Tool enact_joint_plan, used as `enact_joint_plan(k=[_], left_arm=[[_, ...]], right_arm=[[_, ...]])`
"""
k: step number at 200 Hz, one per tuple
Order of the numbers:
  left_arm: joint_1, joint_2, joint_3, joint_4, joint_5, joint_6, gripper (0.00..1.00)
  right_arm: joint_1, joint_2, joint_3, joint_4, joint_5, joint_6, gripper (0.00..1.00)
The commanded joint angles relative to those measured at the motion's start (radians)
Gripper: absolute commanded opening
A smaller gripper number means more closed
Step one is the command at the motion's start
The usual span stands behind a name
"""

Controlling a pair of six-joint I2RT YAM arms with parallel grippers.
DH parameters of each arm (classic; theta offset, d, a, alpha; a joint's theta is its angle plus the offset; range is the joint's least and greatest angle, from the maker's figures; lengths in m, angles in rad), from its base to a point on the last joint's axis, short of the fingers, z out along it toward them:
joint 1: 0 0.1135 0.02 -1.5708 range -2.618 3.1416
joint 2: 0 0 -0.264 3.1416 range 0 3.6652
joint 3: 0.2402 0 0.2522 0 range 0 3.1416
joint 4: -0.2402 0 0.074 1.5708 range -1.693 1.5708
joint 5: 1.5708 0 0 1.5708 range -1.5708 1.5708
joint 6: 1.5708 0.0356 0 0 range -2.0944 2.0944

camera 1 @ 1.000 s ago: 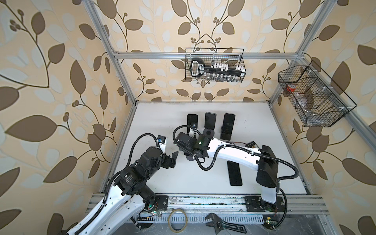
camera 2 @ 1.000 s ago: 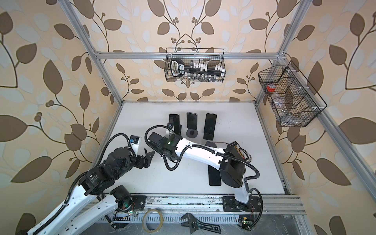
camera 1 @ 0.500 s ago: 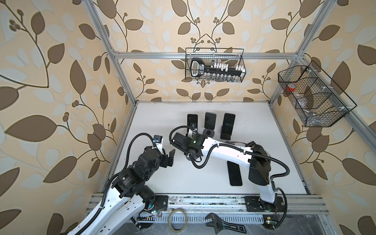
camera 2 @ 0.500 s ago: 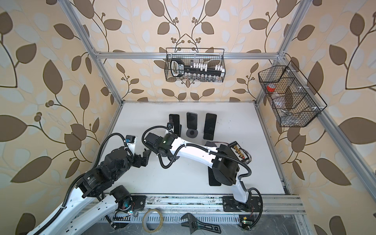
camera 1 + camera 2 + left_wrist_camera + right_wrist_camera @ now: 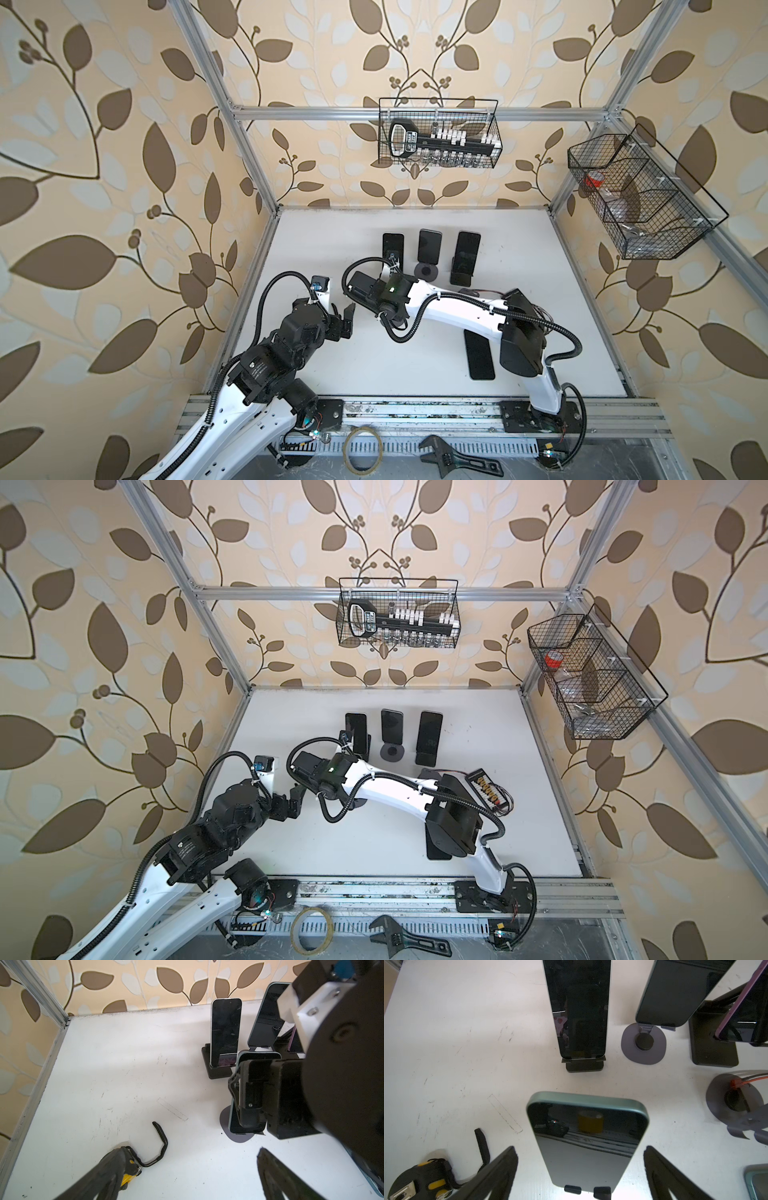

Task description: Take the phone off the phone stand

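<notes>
L gripper (image 5: 188, 1153) jaws apart, nothing btwn, over bare table (image 5: 104, 1064). R gripper (image 5: 579, 1148) jaws apart, straddling green phone (image 5: 587, 1138), gaps both sides. Phone upright on stand (image 5: 583, 1189), two clips and grey base visible. Top views: R arm (image 5: 449, 307) hides it.

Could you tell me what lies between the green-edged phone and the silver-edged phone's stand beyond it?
Nothing: in the right wrist view the white table is bare between the green-edged phone and the silver-edged phone's black stand.
</notes>
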Motion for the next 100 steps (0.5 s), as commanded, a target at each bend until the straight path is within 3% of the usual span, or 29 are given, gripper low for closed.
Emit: enact_joint_plan(k=[1,100], left_arm=[[0.015,-0.012,0.000,0.003,-0.034,0.000,0.99],[0.034,0.007,0.001,0.011,-0.010,0.006,0.99]], right_arm=[[-0.005,0.034,0.036,-0.028,0.040,0.033,0.95],[-0.020,0.072,0.062,-0.028,0.038,0.011,0.89]])
